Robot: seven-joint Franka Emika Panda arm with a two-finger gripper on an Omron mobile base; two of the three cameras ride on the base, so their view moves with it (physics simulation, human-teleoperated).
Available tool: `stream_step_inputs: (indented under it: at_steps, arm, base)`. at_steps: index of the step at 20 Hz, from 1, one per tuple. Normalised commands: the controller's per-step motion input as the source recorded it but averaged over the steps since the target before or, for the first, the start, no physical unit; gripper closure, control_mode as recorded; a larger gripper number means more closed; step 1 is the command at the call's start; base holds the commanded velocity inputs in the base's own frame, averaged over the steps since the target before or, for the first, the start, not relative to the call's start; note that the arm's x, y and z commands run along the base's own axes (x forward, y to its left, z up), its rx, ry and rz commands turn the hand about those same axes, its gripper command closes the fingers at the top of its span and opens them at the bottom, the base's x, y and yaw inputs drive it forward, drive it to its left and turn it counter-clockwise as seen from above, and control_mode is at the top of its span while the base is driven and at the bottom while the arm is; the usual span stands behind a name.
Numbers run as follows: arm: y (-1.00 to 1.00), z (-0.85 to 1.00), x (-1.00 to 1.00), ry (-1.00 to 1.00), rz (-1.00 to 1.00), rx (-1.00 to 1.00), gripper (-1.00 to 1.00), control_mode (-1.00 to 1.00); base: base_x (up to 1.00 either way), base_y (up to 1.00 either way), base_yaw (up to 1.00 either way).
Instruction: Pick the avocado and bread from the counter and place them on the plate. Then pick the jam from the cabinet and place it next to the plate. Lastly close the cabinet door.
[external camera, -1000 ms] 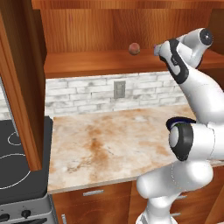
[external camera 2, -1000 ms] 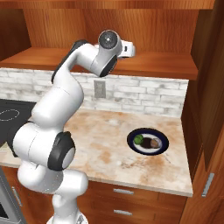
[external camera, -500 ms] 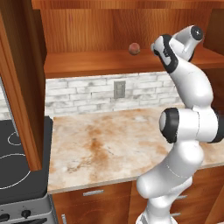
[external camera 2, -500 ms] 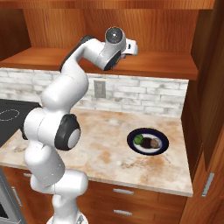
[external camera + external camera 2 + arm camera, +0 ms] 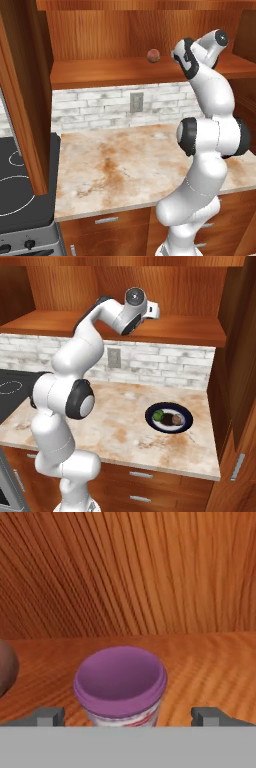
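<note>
Jam (image 5: 120,684) stands upright on the cabinet (image 5: 150,331) shelf, close in front of your claw (image 5: 127,716) and between its two fingertips (image 5: 49,716), nearer the left one. You can see its lilac lid from above and a strip of pale label below. Your claw stands wide open and holds nothing; neither tip touches the jar. A reddish-brown ball (image 5: 153,55) rests on the same shelf just left of the jar; in the hand view it shows at the left edge. From the base views, you have the arm raised high with the hand reaching into the open cabinet above the brick backsplash (image 5: 100,105). Down on the table (image 5: 125,426), the plate (image 5: 169,417) lies to the right, carrying the avocado (image 5: 158,415) on its left half and the bread (image 5: 175,418) touching it on the right. A black stovetop (image 5: 20,185) borders the table at far left.
</note>
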Motion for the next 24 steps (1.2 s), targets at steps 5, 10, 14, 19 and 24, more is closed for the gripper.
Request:
stream_step_inputs:
  at_steps: [5, 10, 14, 19, 24]
  arm:
    - [0.00, -0.16, 0.34, 0.00, 0.00, 0.00, -1.00, -1.00]
    - [0.00, -0.14, 0.29, 0.00, 0.00, 0.00, -1.00, -1.00]
    - [0.00, -0.02, 0.09, 0.01, 0.00, 0.00, 1.00, -1.00]
    - [-0.04, -0.03, -0.43, 0.00, 0.00, 0.00, 1.00, -1.00]
    - [-0.01, -0.06, -0.98, -0.07, 0.00, 0.01, 1.00, -1.00]
  base:
    - [0.00, 0.00, 0.00]
    - [0.00, 0.00, 0.00]
    - [0.00, 0.00, 0.00]
    - [0.00, 0.00, 0.00]
    - [0.00, 0.00, 0.00]
